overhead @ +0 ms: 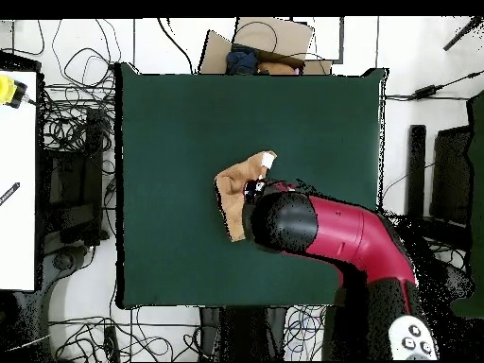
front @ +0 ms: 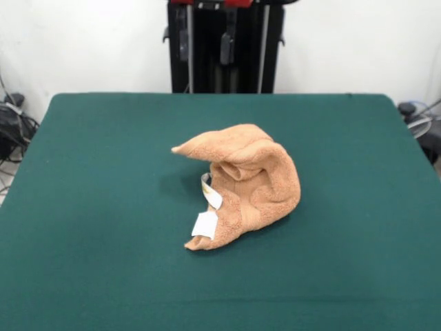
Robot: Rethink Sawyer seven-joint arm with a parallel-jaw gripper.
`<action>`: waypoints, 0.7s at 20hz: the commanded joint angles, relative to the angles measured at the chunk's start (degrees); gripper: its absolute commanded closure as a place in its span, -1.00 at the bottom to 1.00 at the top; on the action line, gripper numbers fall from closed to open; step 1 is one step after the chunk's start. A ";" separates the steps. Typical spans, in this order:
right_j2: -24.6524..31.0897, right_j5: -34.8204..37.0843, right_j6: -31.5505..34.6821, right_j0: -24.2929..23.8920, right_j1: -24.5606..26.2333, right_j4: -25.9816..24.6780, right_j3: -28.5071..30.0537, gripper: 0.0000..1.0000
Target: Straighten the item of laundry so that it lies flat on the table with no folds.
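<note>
Overhead view: crumpled towel [overhead: 236, 194] lies partly under the arm [overhead: 331, 227].

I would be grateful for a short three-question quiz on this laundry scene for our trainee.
1. True or false: the towel lies flat on the table with no folds.
2. Which colour are the tags at the towel's edge? A) white B) blue C) black
3. In the overhead view, what covers part of the towel?

Key
1. False: it is bunched into a raised heap.
2. A, white.
3. The robot's red and black arm, which reaches over the towel; its jaws can be seen in the front view.
</note>
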 commanded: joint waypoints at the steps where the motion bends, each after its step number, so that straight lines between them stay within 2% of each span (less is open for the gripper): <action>1: 7.97 -3.49 -5.04 -2.25 7.84 -4.23 0.17 -1.00; 5: 8.91 -6.18 -4.14 -3.34 9.02 -5.41 1.09 -1.00; 14: 9.93 -6.21 -2.62 -4.52 9.53 -7.87 0.88 -1.00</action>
